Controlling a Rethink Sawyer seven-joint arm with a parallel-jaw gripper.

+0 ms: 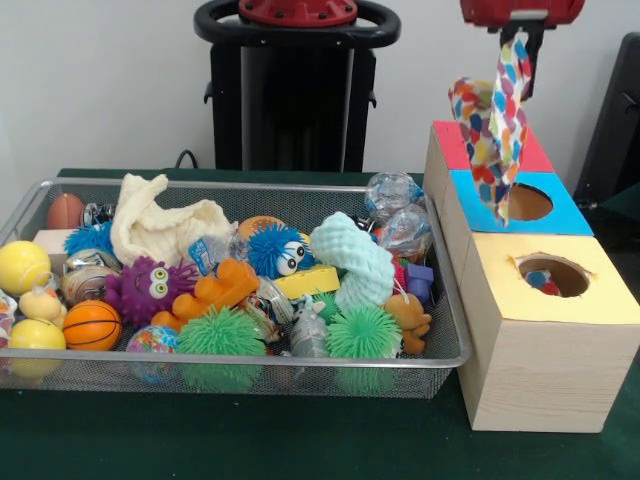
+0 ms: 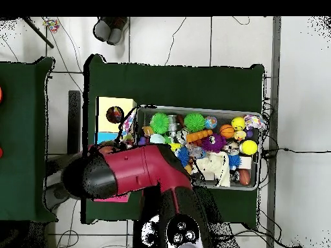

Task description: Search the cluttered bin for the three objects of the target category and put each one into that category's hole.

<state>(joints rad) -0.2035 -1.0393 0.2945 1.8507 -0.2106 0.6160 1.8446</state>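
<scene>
Gripper (image 1: pixel 522 32) sits at top right of front view, closed on upper end of a polka-dot cloth (image 1: pixel 497 130); cloth hangs down long and loose from it, lower end dangling over blue-faced box (image 1: pixel 560 215) beside its round opening; it's lifted clear of the bin, not in any hole; red-faced box (image 1: pixel 452 145) sits behind the blue one, partly hidden by the cloth. Yellow-faced box (image 1: pixel 605 295) stands nearest the camera, third in the row w/ the other two; its hole (image 1: pixel 553 275) has a ragged rim and something red and blue shows inside, can't tell what. Wire-mesh bin (image 1: pixel 250 365) lies just left of the boxes on green table cover (image 1: pixel 300 440); packed w/ toys: cream knitted cloth (image 1: pixel 160 225) draped at back left, mint knobbly cloth (image 1: pixel 355 262) mid-right, purple fuzzy creature (image 1: pixel 150 288), blue fuzzy ball w/ eyes (image 1: pixel 275 250), green spiky ball (image 1: pixel 220 335) at front, mini basketball (image 1: pixel 92 325), yellow ball (image 1: pixel 22 265) at left; clear foil-like wrappers (image 1: pixel 392 195) at back right corner. Overhead view: arm (image 2: pixel 139 171) reaches across toward the boxes, covering most of them; yellow face (image 2: pixel 115 113) shows at the row's far end.
</scene>
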